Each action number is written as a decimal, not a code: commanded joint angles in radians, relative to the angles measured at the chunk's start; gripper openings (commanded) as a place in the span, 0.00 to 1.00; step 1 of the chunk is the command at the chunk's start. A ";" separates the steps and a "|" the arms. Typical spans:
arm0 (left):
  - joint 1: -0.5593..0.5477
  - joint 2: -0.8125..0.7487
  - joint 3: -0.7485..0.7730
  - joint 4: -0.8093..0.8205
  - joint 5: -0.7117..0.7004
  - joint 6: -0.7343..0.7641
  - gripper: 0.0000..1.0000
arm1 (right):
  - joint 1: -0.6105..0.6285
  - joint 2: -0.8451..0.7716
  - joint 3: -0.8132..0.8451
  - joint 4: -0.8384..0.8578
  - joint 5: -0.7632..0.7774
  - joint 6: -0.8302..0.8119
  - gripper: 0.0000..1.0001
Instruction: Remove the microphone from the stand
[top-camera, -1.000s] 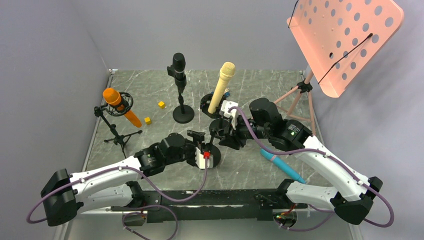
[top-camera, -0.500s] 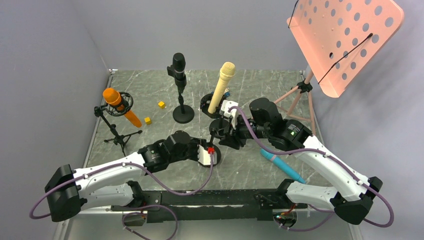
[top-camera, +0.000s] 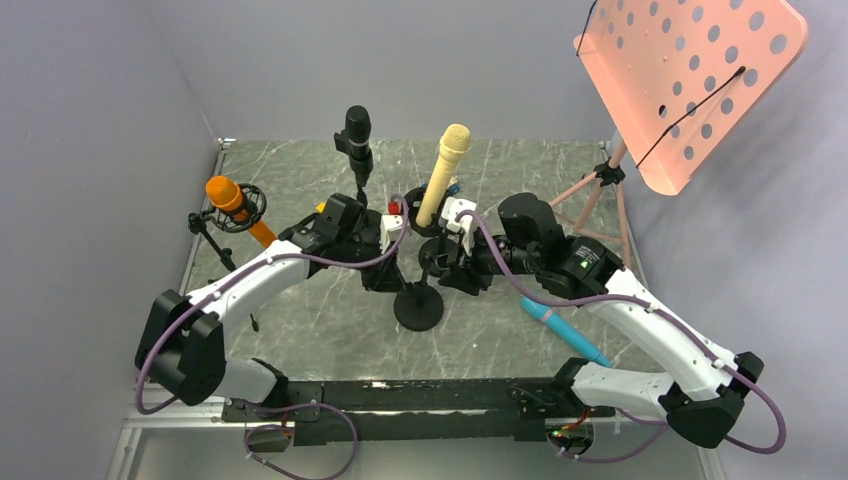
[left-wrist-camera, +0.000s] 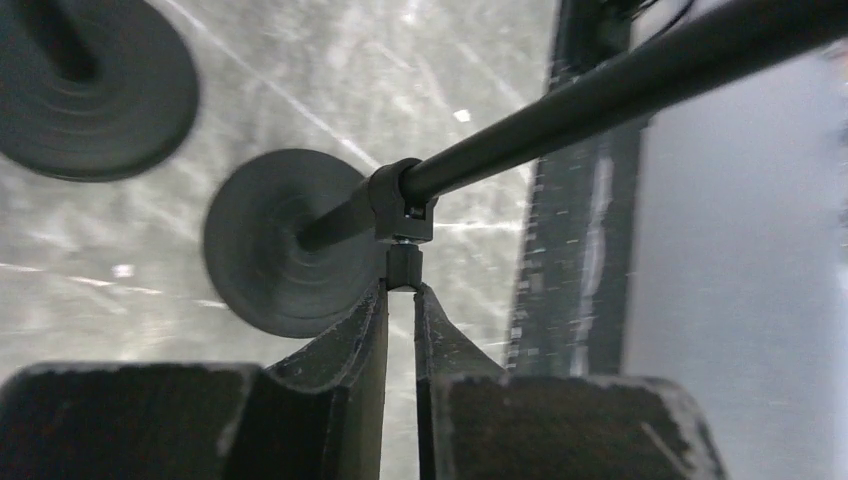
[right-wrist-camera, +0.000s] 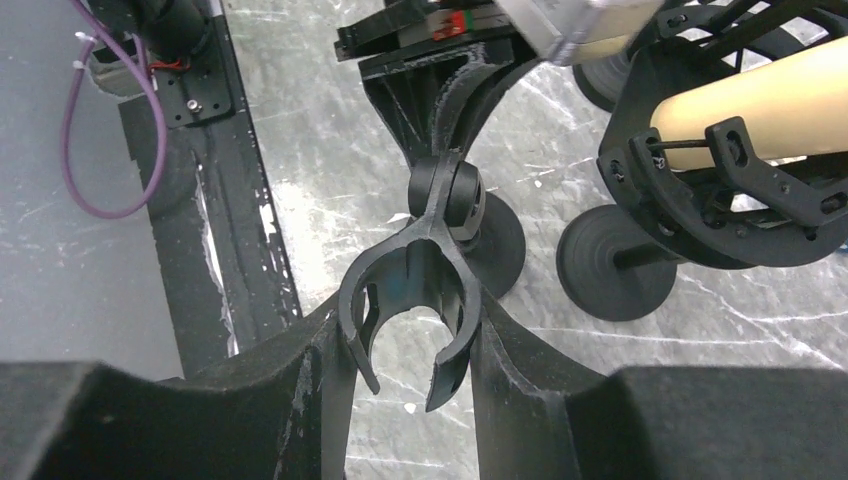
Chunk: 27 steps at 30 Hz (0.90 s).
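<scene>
black c-shaped clip (right-wrist-camera: 422, 255) in right end effector (right-wrist-camera: 410, 335).

Overhead, the pink music stand (top-camera: 690, 80) runs off the top edge. The left arm (top-camera: 270, 265) covers the black microphone's (top-camera: 357, 130) base, and the teal microphone (top-camera: 560, 330) lies partly under the right arm (top-camera: 640, 320). From there you can't make out the mic clip (right-wrist-camera: 410, 290) that the right gripper (right-wrist-camera: 412, 330) grips. In the left wrist view, the clamp knob (left-wrist-camera: 403, 265) pinched by the left gripper (left-wrist-camera: 400, 292) is fairly sharp.

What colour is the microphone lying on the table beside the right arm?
The microphone is teal; the top external view shows it best.
</scene>
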 joint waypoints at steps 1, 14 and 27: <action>0.008 0.003 0.006 0.107 0.363 -0.252 0.19 | 0.004 -0.001 0.043 0.022 -0.008 -0.016 0.02; 0.009 -0.248 0.000 -0.011 0.049 -0.141 0.83 | 0.004 0.068 0.148 -0.024 -0.065 -0.029 0.68; -0.010 -0.273 0.035 0.291 -0.067 -0.223 0.86 | 0.021 0.157 0.213 -0.032 -0.033 -0.045 0.40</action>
